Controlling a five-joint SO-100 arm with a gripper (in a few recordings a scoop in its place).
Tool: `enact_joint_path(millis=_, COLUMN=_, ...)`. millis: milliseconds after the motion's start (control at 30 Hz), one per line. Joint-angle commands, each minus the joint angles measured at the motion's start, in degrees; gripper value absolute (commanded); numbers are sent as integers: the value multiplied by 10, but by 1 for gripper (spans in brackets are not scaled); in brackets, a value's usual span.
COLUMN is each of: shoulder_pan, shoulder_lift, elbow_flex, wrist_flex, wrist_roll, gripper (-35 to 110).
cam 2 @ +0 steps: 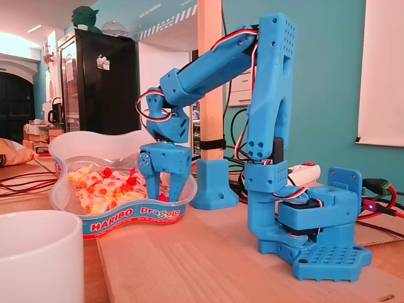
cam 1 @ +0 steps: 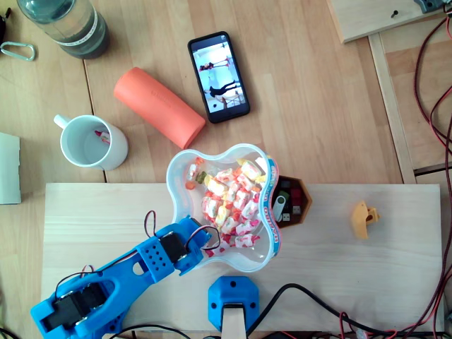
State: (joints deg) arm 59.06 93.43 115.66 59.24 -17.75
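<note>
My blue gripper (cam 1: pixel 210 238) points down into a clear plastic Haribo tub (cam 1: pixel 179 171) at its near-left edge. The tub is full of wrapped candies (cam 1: pixel 229 198) in white, red and yellow. In the fixed view the gripper (cam 2: pixel 165 193) hangs just inside the tub's wall (cam 2: pixel 129 216), fingers (cam 2: pixel 152 182) nearly closed, their tips among the candies (cam 2: pixel 101 186). A candy is most likely pinched between them. A white mug (cam 1: pixel 90 143) stands left of the tub with one candy inside, and the same mug (cam 2: pixel 38 255) fills the fixed view's near-left corner.
Behind the tub lie an orange cylinder (cam 1: pixel 159 106) and a phone (cam 1: pixel 219 76); a bottle (cam 1: pixel 67 25) stands at top left. A dark red box (cam 1: pixel 292 200) touches the tub's right side. A yellow piece (cam 1: pixel 364 219) sits further right. A blue post mount (cam 1: pixel 233 300) stands at the front.
</note>
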Motion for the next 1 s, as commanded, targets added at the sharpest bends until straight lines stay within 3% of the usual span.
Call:
enact_joint_path(millis=0, shoulder_pan=5, shoulder_lift=11, elbow_flex=-30, wrist_flex=3, wrist_roll=-4, gripper=4)
enact_joint_path(millis=967, shoulder_pan=5, shoulder_lift=11, elbow_flex=-40, wrist_flex=8, wrist_roll=-13, gripper=16)
